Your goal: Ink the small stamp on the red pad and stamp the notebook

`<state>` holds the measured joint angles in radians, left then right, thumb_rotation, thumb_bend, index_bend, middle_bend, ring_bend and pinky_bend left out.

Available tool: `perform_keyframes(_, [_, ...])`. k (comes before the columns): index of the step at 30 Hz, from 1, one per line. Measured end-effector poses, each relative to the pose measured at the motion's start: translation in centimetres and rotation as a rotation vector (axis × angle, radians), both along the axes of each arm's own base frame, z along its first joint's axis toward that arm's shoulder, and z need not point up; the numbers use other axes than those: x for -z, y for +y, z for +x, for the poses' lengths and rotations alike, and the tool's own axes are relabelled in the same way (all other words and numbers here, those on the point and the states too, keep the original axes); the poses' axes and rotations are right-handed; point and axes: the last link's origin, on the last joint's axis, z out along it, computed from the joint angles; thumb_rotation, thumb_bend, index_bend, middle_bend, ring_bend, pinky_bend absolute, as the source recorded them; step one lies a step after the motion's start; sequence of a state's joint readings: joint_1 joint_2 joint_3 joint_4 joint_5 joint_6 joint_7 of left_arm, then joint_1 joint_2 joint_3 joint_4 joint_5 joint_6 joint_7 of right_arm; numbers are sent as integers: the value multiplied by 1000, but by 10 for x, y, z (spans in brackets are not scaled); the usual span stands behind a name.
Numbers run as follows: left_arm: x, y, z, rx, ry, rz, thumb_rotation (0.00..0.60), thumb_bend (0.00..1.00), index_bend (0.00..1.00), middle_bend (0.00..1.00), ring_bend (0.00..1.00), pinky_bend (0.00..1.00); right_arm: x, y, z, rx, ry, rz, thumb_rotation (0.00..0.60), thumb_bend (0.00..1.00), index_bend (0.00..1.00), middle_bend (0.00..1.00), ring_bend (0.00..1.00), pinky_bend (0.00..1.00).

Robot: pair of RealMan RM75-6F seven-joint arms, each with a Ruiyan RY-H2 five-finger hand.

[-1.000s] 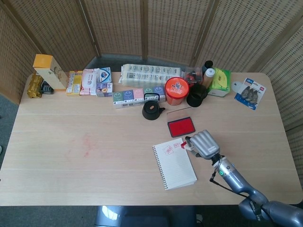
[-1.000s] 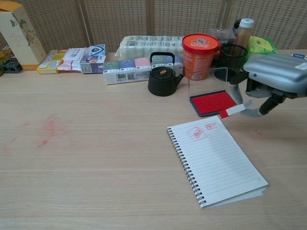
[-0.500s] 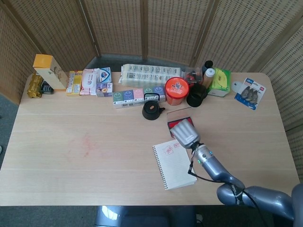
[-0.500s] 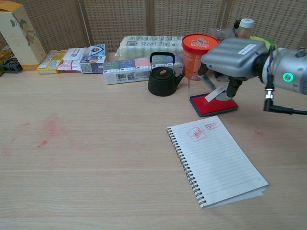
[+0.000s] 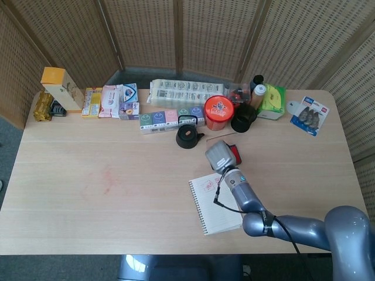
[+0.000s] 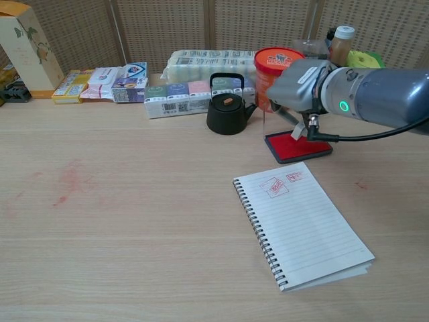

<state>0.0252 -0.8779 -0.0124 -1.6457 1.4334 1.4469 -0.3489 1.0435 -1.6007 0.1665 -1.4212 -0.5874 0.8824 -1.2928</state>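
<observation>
The tabletop (image 5: pixel 117 193) is pale wood grain, smooth, with a faint reddish smear toward its left side. Over the flat red ink pad (image 6: pixel 299 145), which sits in a dark rectangular tray behind the middle of the tabletop, hangs the right hand (image 6: pixel 298 84), a rounded grey metal shell on a glossy grey forearm with a green light. Beneath it a small stamp (image 6: pixel 297 131), a short white stick, slants down onto the pad; the hand's fingers are clamped on it, though the head view hides the grip under the shell. The left hand is nowhere to be seen.

Just in front of the pad lies one spiral-bound notebook (image 6: pixel 305 228), open to a white lined page, angled, its wire coil on the left. Two red stamp marks (image 6: pixel 275 186) sit near its top edge, one larger, one smaller.

Along the far edge stand one black kettle (image 6: pixel 227 107) with a hoop handle, one orange tub (image 6: pixel 279 70) with a red lid, and a row of small boxes (image 6: pixel 191 96).
</observation>
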Motion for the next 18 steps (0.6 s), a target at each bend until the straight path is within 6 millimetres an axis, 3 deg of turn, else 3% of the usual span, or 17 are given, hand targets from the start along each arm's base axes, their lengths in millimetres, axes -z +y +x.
perform_keyframes(18, [-1, 3, -3, -14, -7, -6, 600, 32, 0, 0, 3, 0, 11, -4, 11, 179, -17, 32, 600, 388, 662, 991, 1000, 1000])
